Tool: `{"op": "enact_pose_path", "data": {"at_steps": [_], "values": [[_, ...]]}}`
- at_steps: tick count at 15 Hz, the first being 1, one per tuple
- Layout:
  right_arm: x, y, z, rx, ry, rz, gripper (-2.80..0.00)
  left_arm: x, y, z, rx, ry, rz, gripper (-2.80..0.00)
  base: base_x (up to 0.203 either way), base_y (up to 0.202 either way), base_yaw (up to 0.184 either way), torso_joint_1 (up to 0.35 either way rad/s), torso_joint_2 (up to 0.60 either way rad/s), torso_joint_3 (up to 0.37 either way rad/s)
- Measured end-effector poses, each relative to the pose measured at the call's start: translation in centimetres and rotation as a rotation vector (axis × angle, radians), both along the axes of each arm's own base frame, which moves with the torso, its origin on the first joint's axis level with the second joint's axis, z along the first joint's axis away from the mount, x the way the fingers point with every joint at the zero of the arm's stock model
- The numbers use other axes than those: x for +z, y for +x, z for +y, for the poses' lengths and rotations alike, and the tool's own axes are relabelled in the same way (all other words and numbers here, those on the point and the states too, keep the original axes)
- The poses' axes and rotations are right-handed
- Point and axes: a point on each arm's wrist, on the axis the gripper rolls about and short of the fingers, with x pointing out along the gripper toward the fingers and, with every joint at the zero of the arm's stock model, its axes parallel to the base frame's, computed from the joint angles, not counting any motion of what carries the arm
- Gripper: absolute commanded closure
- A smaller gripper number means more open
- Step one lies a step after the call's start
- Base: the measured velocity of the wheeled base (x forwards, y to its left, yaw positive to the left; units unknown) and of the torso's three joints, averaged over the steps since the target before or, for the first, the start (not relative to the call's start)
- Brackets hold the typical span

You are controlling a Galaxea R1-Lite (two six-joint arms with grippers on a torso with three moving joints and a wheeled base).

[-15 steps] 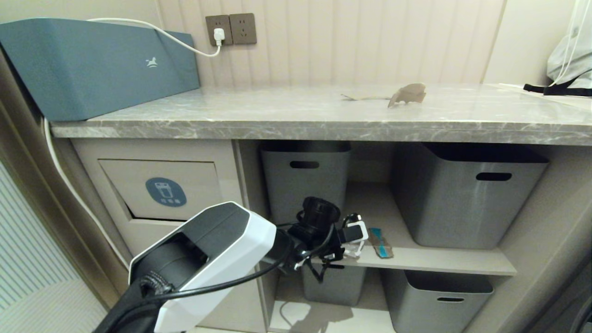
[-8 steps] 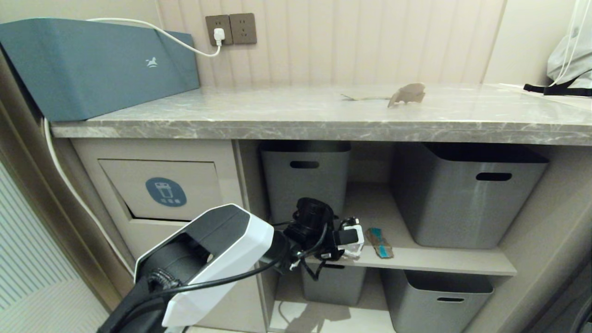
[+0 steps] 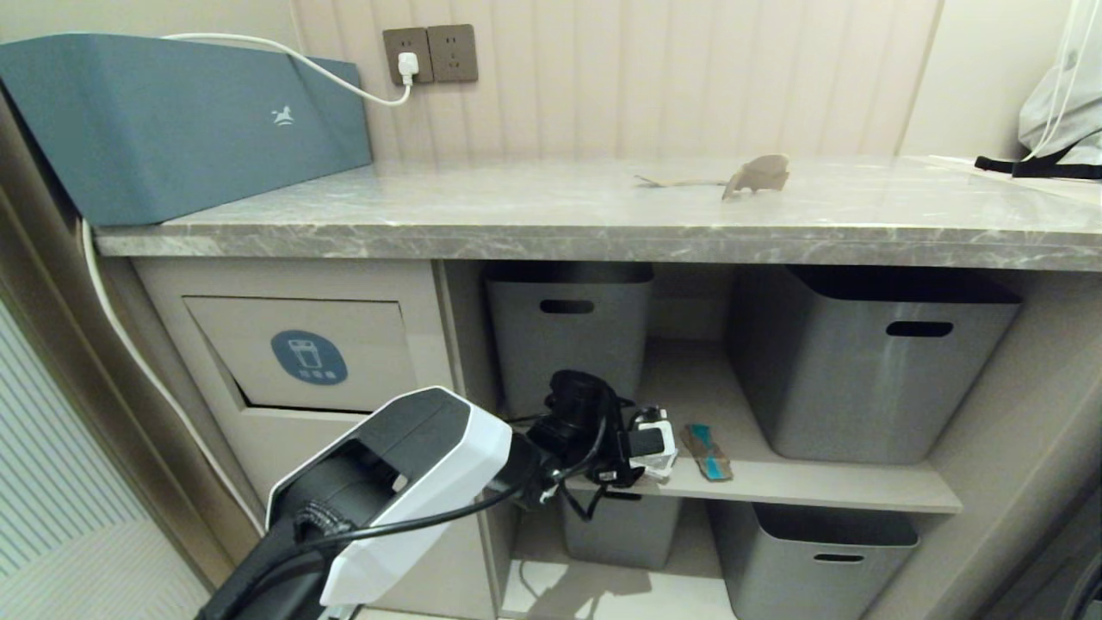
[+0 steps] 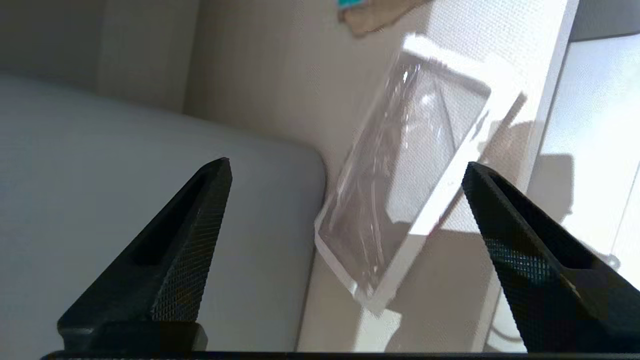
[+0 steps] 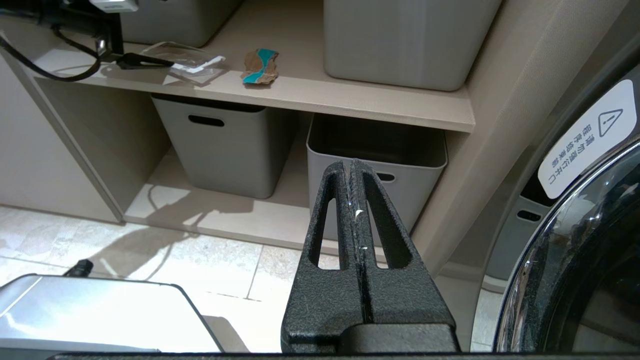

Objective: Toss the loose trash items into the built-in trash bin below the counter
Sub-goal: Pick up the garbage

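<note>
Now packet btwn open left gripper

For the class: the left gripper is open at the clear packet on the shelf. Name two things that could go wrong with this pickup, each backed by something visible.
1. The packet lies near the shelf's front edge beside a grey tub; a finger of the left gripper might nudge it off before closing.
2. The packet lies flat and looks thin, so closing jaws may slide over it.
3. The teal-and-brown scrap lies close by and could get knocked.
</note>
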Motion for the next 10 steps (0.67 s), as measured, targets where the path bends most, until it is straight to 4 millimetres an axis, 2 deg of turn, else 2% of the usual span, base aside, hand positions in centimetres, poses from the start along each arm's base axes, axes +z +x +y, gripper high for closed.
{"op": "enact_pose_path", "data": {"at_steps": [10], "values": [[0.0,0.0,0.0,0.0,0.0,0.0,0.0,-0.59,0.73,-0.62,0.0,0.026,0.016,-2.8,0.0,0.0,0.0,0.0,0.0,0.0]]}}
